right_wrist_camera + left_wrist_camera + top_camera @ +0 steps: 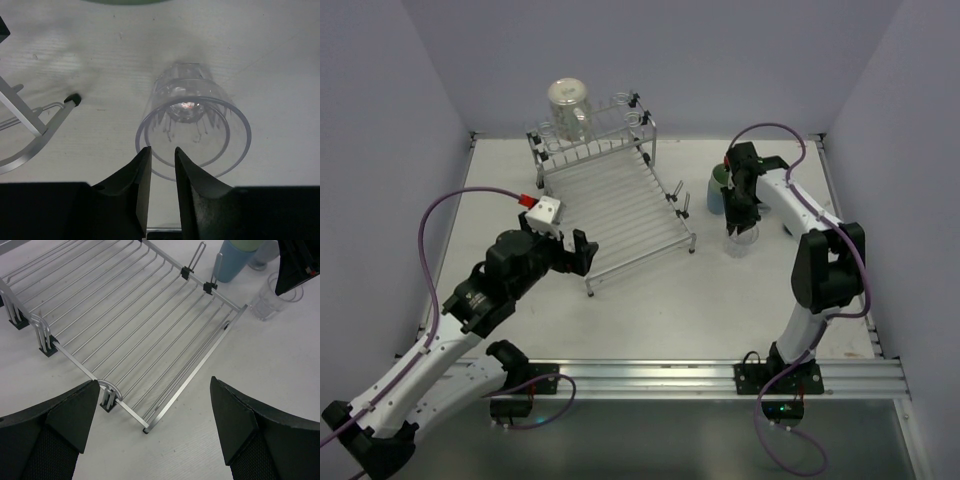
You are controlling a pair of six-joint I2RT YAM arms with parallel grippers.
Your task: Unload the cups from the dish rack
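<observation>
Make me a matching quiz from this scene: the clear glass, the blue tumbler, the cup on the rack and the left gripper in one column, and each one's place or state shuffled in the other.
1. glass
2. blue tumbler
3. pale cup
4. left gripper

A. jaws wide open, over the rack's near edge
B. at the back of the rack
C. upright on the table, farthest right
D. on the table, close beside the rack's right side

Pairs: 1-C, 2-D, 3-B, 4-A

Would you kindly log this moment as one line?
right gripper astride rim of clear glass cup; left gripper open near silver wire rack; pale mug racked
</observation>
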